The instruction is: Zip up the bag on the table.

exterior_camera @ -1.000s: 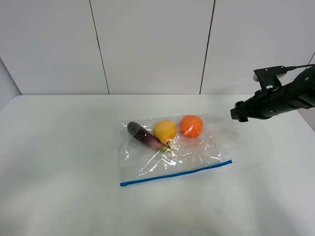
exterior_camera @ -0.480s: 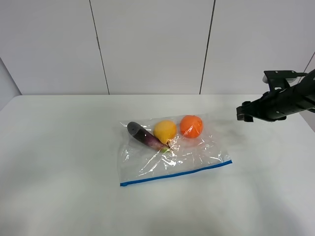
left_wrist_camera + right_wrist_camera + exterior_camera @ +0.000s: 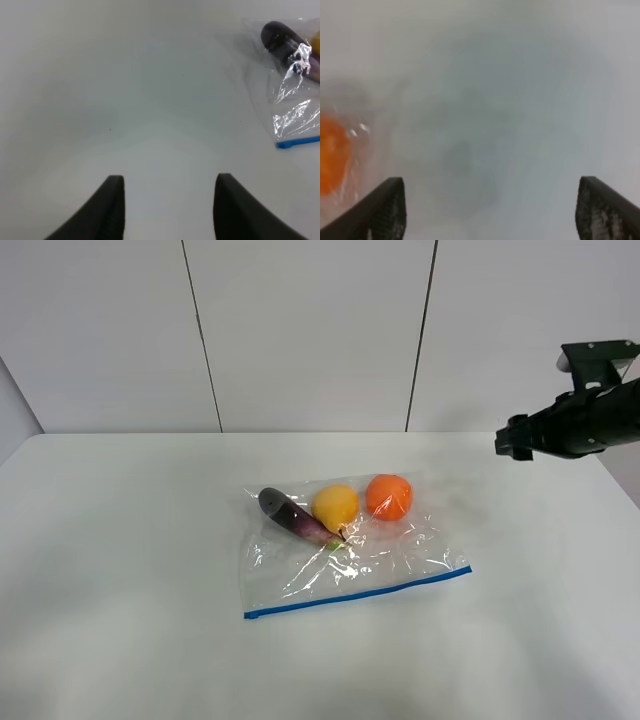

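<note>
1. Exterior high view, surface and room: the table (image 3: 120,570) is a plain white matte top that fills the lower half of the frame. Behind it stands a pale panelled wall (image 3: 310,330) with two dark vertical seams.
2. Exterior high view, the task's thing: the bag (image 3: 390,555) lies flat a little right of centre of the frame. It is clear, crinkled plastic with a blue zipper strip (image 3: 358,591) along its lower edge, running slightly uphill toward the right.
3. Inside the bag, along its upper edge, sit a dark purple eggplant (image 3: 290,515), a yellow fruit (image 3: 336,506) and an orange (image 3: 389,496). The eggplant touches the yellow fruit, and the orange sits just beside it.
4. Exterior high view, arm: the right gripper (image 3: 512,438) hangs in the air at the upper right of the frame, well apart from the bag. The black arm runs off the right edge.
5. Left wrist view: bare white tabletop fills most of the frame. At the right edge shows a corner of the bag, with the eggplant's dark end at the upper right and a short end of the blue strip below it.
6. The left gripper (image 3: 169,207) shows two dark fingers at the bottom of the frame, spread apart with nothing between them, above bare table.
7. Right wrist view: the picture is blurred. The orange glows at the left edge behind crinkled plastic. Two dark fingertips sit in the bottom corners, spread wide and empty.
</note>
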Controlling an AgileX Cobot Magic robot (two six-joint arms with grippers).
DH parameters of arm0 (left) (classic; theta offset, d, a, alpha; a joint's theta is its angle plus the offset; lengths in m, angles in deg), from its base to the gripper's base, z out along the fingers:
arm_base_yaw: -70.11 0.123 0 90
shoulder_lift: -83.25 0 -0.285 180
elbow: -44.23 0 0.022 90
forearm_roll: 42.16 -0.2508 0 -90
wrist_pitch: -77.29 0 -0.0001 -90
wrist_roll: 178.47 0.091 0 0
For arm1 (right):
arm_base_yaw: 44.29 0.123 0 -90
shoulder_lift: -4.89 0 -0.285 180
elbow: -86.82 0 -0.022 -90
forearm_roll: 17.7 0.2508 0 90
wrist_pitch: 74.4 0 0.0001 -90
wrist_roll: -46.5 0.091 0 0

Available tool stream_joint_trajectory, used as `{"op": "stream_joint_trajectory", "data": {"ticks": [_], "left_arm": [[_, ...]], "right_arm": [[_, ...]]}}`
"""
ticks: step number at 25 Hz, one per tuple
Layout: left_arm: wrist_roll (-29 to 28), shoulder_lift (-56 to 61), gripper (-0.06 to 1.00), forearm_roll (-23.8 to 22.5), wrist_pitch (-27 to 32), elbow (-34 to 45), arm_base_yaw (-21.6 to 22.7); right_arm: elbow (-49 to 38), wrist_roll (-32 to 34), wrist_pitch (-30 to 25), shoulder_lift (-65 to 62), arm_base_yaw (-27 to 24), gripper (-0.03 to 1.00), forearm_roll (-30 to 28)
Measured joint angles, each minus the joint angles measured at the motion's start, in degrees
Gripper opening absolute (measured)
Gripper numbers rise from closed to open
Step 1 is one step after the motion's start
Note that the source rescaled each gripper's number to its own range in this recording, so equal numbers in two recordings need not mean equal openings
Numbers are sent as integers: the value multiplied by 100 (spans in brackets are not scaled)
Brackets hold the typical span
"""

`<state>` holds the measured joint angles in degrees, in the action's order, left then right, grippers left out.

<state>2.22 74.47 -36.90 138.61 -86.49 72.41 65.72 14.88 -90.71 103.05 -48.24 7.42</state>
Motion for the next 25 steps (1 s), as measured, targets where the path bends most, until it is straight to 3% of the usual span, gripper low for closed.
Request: {"op": "stream_joint_trajectory", "data": {"ticks": [16,25], "left_arm": [[0,0,87,0,0,0,0],[0,0,87,0,0,0,0]], "right_arm": [[-5,117,-1277,-1795,0,100,-321],[-156,378,-1465,-2535,-97,100,-578]]}}
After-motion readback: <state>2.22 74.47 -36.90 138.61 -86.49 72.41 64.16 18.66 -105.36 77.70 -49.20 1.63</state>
